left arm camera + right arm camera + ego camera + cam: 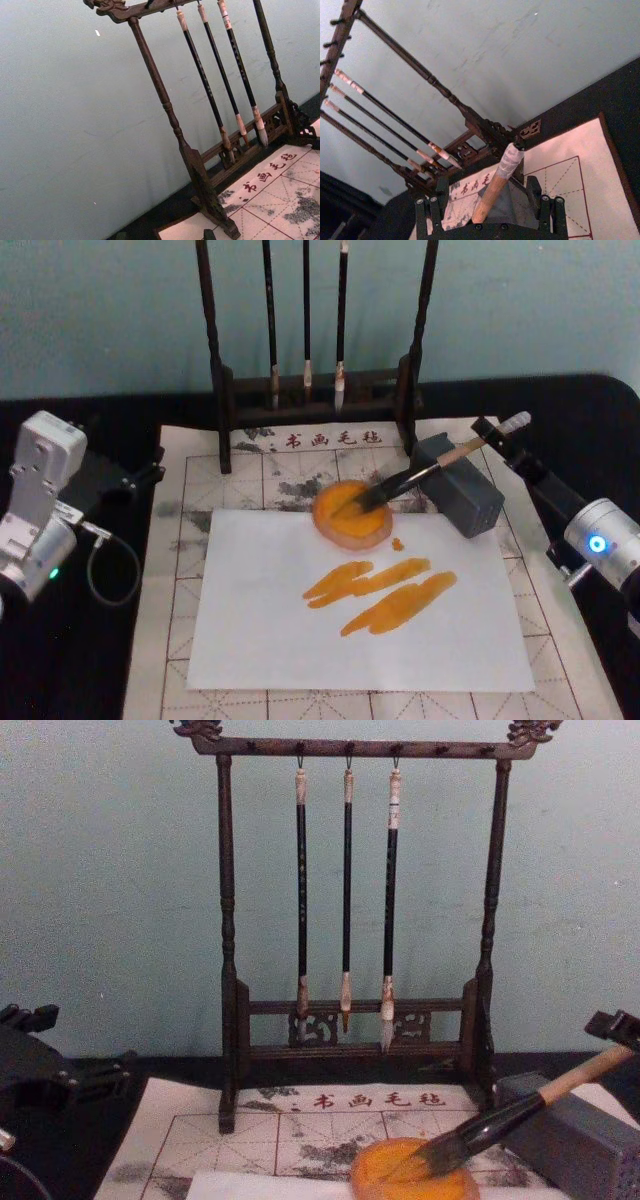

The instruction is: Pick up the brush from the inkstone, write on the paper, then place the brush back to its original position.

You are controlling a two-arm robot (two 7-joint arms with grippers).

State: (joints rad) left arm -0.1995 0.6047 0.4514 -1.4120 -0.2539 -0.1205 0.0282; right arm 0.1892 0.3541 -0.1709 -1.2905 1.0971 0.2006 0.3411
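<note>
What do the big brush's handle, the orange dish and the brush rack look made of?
The brush handle looks like pale matte wood, possibly bamboo. The orange dish has a smooth, solid-coloured look, perhaps plastic or glazed ceramic. The rack looks like dark wood, with turned posts and carving.

Right pincer (489, 201) spread; left arm (40, 505) parked.

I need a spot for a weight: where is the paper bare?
Bare: the paper left of and nearer than the orange strokes. Crowded: its far edge, with the inkstone, brush and grey block. Right gripper flanks the brush's cap.
</note>
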